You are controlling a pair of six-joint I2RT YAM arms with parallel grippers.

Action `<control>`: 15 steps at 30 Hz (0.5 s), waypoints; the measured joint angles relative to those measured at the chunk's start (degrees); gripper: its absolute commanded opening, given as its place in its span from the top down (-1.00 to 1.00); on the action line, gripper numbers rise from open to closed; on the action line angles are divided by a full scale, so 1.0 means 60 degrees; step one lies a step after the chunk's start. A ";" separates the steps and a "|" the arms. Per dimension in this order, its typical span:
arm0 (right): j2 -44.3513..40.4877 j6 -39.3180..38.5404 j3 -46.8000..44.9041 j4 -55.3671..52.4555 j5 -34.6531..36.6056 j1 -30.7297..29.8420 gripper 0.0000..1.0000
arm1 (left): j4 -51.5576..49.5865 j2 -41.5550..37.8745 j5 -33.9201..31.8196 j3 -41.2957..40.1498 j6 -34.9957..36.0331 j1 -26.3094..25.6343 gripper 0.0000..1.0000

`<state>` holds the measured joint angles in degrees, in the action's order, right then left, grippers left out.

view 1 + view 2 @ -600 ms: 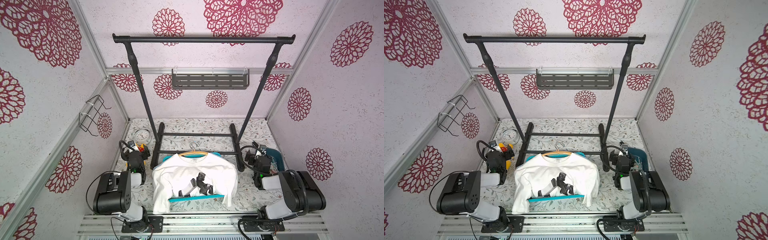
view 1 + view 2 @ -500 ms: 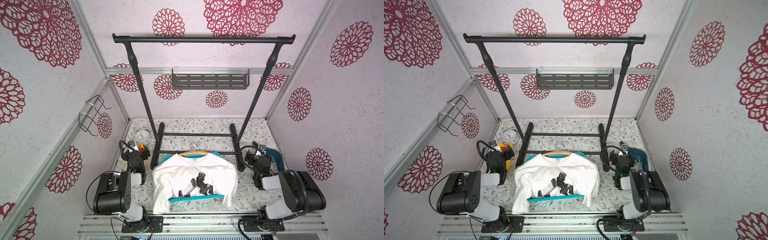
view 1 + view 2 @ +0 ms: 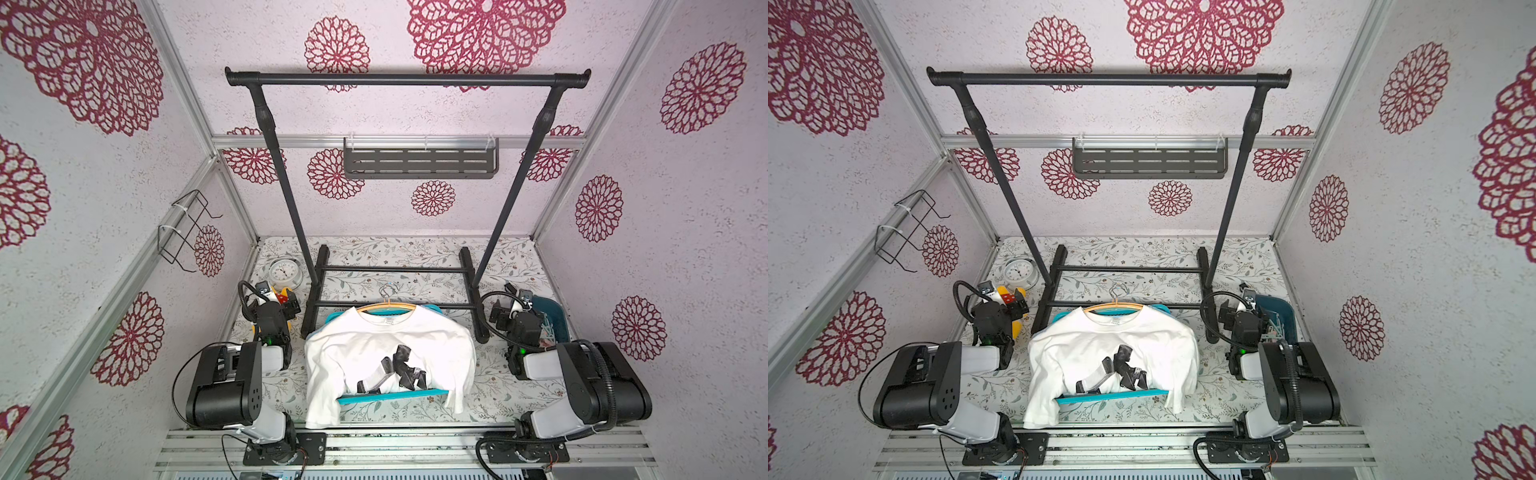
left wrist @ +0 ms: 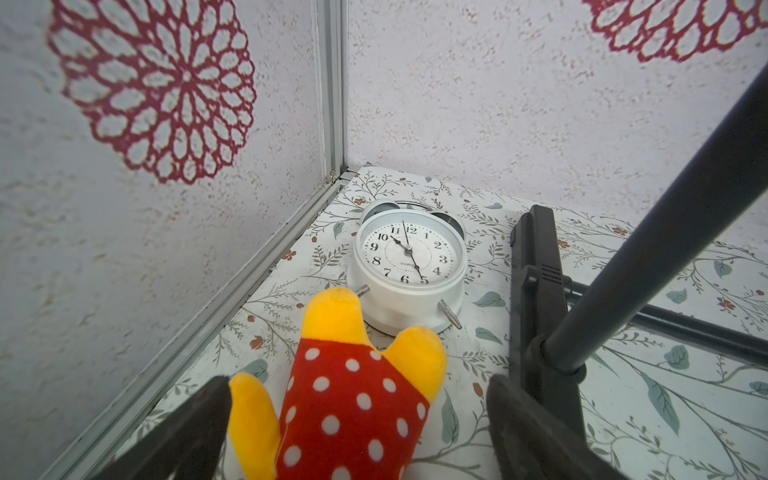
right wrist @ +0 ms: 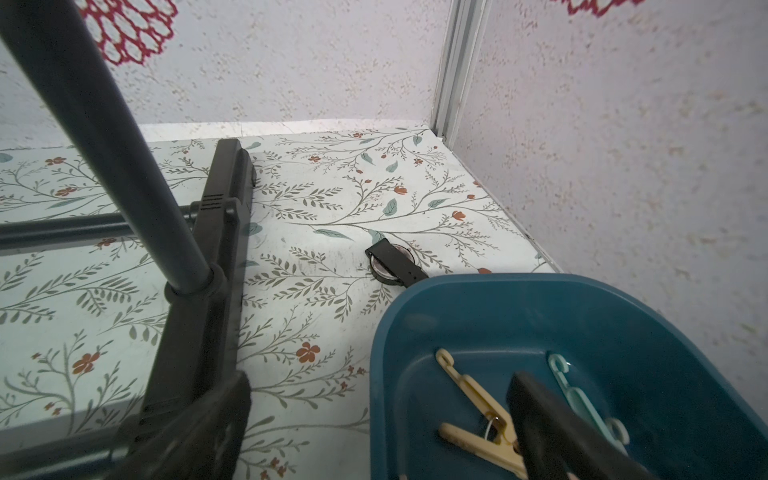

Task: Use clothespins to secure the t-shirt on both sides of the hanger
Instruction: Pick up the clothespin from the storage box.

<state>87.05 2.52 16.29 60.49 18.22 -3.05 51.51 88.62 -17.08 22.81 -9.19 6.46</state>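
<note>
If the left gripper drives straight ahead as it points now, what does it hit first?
Most likely the polka-dot plush toy, lying between the open jaws of the left gripper; the white alarm clock sits beyond it.

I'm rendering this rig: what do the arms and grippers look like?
The left arm and right arm match: boxy black motor housings joined by light grey links, with looped black cables to the wrists and a small green light on each. The right arm carries ribbed black conduit. The jaws are dark.

Bright, even light — soft shadows, wide-angle edge distortion.
</note>
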 measured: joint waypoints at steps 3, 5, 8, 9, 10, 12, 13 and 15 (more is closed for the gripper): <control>0.0000 0.0000 0.0000 0.0000 0.0000 0.0000 -0.98 | 0.0000 0.0000 0.0000 0.0000 0.0000 0.0000 -0.95; 0.0000 0.0000 0.0000 0.0000 0.0000 0.0000 -0.98 | 0.0000 0.0000 0.0000 0.0000 0.0000 0.0000 -0.95; 0.0000 0.0000 0.0000 0.0000 0.0000 0.0000 -0.98 | 0.0000 0.0000 0.0000 0.0000 0.0000 0.0000 -0.96; 0.0000 0.0000 0.0000 0.0000 0.0000 0.0000 -0.98 | 0.0000 0.0000 0.0000 0.0000 0.0000 0.0000 -0.95; 0.0000 0.0000 0.0000 0.0000 0.0000 0.0000 -0.98 | 0.0000 0.0000 0.0000 0.0000 0.0000 0.0000 -0.95; 0.0000 0.0000 0.0000 0.0000 0.0000 0.0000 -0.98 | 0.0000 0.0000 0.0000 0.0000 0.0000 0.0000 -0.95; 0.0000 -0.0004 0.0000 0.0007 0.0000 0.0000 -0.98 | 0.0000 0.0000 0.0000 0.0000 0.0004 0.0000 -0.96; -0.0058 -0.0007 -0.0004 -0.0025 0.0095 -0.0036 -0.98 | 0.0004 0.0000 0.0007 0.0000 0.0007 0.0000 -0.95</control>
<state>86.70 2.48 16.27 60.34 18.79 -3.27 51.53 88.62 -17.04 22.81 -9.15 6.46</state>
